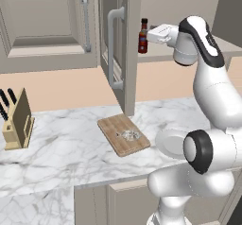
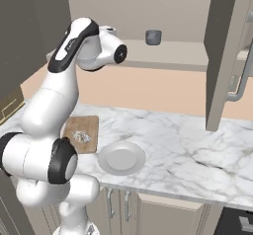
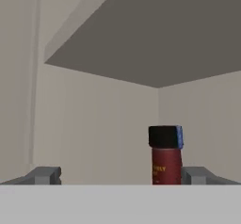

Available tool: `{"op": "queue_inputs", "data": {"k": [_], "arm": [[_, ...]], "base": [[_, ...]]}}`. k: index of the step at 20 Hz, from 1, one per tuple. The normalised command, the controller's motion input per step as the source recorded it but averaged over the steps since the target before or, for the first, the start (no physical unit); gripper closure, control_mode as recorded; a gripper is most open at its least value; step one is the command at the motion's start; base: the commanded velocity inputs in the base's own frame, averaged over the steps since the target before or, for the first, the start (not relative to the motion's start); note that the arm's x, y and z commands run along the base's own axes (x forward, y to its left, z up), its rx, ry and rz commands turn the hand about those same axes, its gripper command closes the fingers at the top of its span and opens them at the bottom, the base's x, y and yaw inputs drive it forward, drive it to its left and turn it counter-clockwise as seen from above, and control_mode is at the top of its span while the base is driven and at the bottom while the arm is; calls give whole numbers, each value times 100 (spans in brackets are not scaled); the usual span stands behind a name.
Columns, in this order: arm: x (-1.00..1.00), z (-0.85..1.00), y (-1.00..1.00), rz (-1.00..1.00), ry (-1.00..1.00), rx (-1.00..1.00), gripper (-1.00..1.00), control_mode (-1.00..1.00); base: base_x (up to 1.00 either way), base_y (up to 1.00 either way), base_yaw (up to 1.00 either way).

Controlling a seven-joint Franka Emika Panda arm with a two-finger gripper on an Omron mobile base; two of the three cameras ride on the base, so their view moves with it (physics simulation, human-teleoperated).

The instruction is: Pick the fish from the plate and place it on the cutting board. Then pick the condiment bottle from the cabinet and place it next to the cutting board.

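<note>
Slim dark-red condiment bottle (image 3: 166, 159), black cap, orange-red label, upright on cabinet (image 1: 120, 54) shelf, fingers (image 3: 44, 175) spread wide, holding nothing

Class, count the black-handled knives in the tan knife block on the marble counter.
3 black-handled knives stand in the tan wooden knife block at the counter's left end; the block may hide others.

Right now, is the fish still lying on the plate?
No. In the left base view the fish lies on the cutting board, and the plate beside it is bare.
</note>
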Motion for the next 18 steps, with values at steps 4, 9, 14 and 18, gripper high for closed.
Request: {"op": "queue_inputs", "data": {"k": [4,9,14,18], "arm": [[25,0,0,0,2,0,-100,-100],[25,0,0,0,1,0,-100,-100],[22,0,0,0,0,0,-100,-100],[13,0,0,0,0,0,-100,-100]], "base": [[0,0,0],[0,0,0],[0,0,0],[0,0,0]]}}
